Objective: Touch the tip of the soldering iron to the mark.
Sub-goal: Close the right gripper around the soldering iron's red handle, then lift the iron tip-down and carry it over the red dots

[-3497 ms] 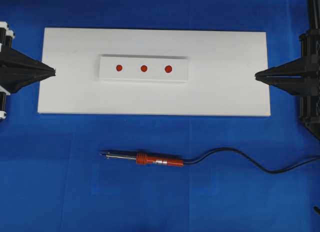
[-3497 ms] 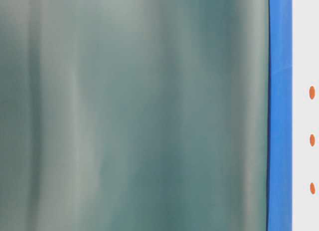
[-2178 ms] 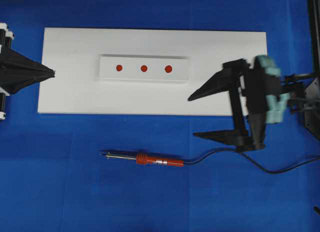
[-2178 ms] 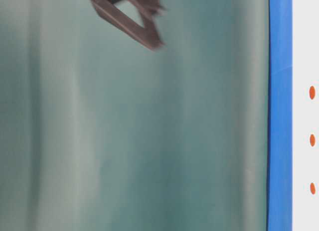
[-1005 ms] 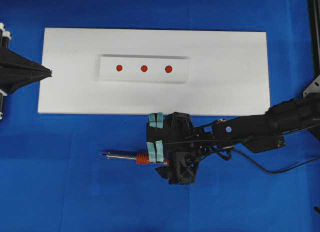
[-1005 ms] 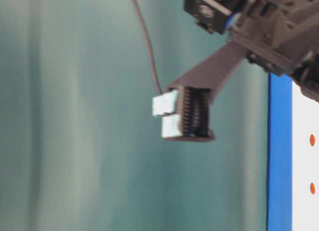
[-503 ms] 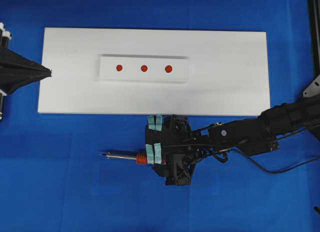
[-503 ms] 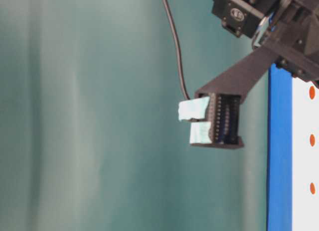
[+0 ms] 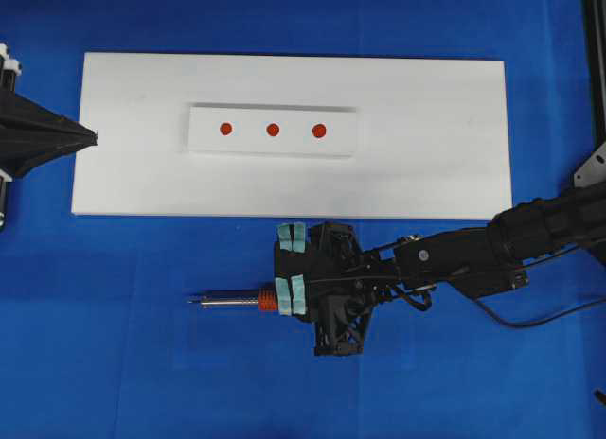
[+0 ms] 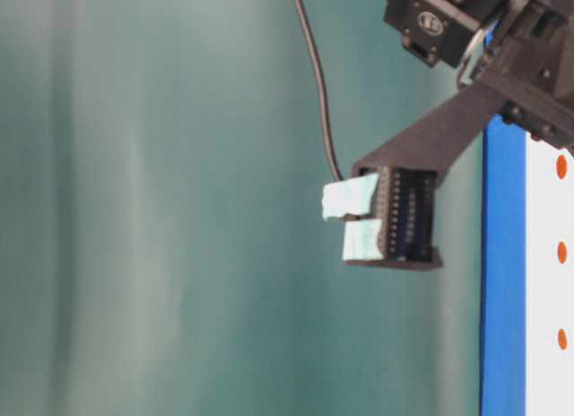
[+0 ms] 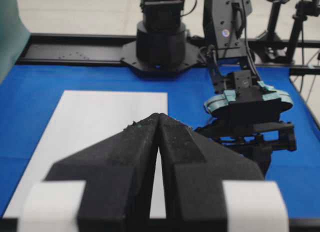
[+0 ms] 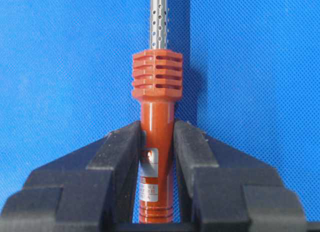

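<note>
The soldering iron (image 9: 227, 303) lies level on the blue cloth, silver shaft pointing left and red collar (image 12: 156, 74) just ahead of the jaws. My right gripper (image 9: 287, 300) is shut on its red-orange handle (image 12: 156, 117), both fingers pressed against the sides just behind the collar. The mark (image 9: 319, 131) is the rightmost and largest of three red dots on the raised white strip (image 9: 341, 144), well behind the iron. My left gripper (image 9: 93, 136) rests shut and empty at the left end of the white board (image 9: 426, 174); in the left wrist view its tips (image 11: 159, 117) meet.
The black cord (image 9: 530, 318) trails right from under the right arm and hangs beside the gripper in the table-level view (image 10: 314, 84). Two smaller red dots (image 9: 273, 130) share the strip. Blue cloth (image 9: 114, 363) surrounds the board.
The right gripper came in over the iron, dropped onto the handle and closed its jaws on it. The iron shifted slightly toward the front and left. The left gripper stayed put.
</note>
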`<state>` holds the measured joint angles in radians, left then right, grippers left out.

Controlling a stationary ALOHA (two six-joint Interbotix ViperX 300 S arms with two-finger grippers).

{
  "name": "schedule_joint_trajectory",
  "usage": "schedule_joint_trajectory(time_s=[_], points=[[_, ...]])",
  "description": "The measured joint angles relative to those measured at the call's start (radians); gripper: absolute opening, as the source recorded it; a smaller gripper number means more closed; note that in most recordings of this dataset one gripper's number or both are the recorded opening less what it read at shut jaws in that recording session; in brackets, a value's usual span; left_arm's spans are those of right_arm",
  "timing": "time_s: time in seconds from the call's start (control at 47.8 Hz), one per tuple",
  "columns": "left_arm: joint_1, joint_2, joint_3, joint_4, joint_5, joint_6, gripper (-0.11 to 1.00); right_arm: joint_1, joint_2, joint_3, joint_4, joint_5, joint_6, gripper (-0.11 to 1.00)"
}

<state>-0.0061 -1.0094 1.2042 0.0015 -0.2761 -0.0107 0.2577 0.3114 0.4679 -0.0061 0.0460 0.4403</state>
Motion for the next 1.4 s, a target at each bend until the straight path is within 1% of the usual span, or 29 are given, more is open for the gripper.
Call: schedule_joint_trajectory(time_s=[0.188, 0.356, 0.44, 0.586, 0.712, 0.838, 0.921, 1.005, 1.277, 1.403], points=[[0.002, 0.0, 0.0, 0.0, 0.0, 0.0, 0.0, 0.0, -0.02, 0.0, 0.0, 0.032, 0.0, 0.06], [0.0, 0.0, 0.0, 0.002, 0.0, 0.0, 0.0, 0.0, -0.12, 0.0, 0.0, 0.146, 0.0, 0.06], [0.002, 0.0, 0.0, 0.0, 0.0, 0.0, 0.0, -0.002, -0.178, -0.002, -0.008, 0.202, 0.0, 0.06], [0.002, 0.0, 0.0, 0.0, 0.0, 0.0, 0.0, 0.0, -0.265, -0.012, -0.035, 0.304, -0.002, 0.06], [0.0, 0.0, 0.0, 0.002, 0.0, -0.002, 0.0, 0.0, -0.325, -0.048, -0.066, 0.425, -0.002, 0.06], [0.0, -0.002, 0.0, 0.0, 0.0, -0.003, 0.0, 0.0, -0.364, -0.094, -0.092, 0.537, 0.002, 0.06], [0.0, -0.002, 0.0, 0.0, 0.0, -0.003, 0.0, 0.003, -0.37, -0.117, -0.104, 0.589, 0.003, 0.06], [0.0, -0.002, -0.002, 0.0, 0.0, -0.005, 0.0, 0.011, -0.371, -0.127, -0.112, 0.609, 0.003, 0.06], [0.002, -0.002, 0.002, 0.0, 0.002, -0.003, 0.0, 0.017, -0.371, -0.129, -0.12, 0.618, -0.002, 0.06], [0.002, -0.002, 0.003, 0.0, 0.002, -0.003, 0.0, 0.002, -0.371, -0.129, -0.132, 0.632, -0.015, 0.06]])
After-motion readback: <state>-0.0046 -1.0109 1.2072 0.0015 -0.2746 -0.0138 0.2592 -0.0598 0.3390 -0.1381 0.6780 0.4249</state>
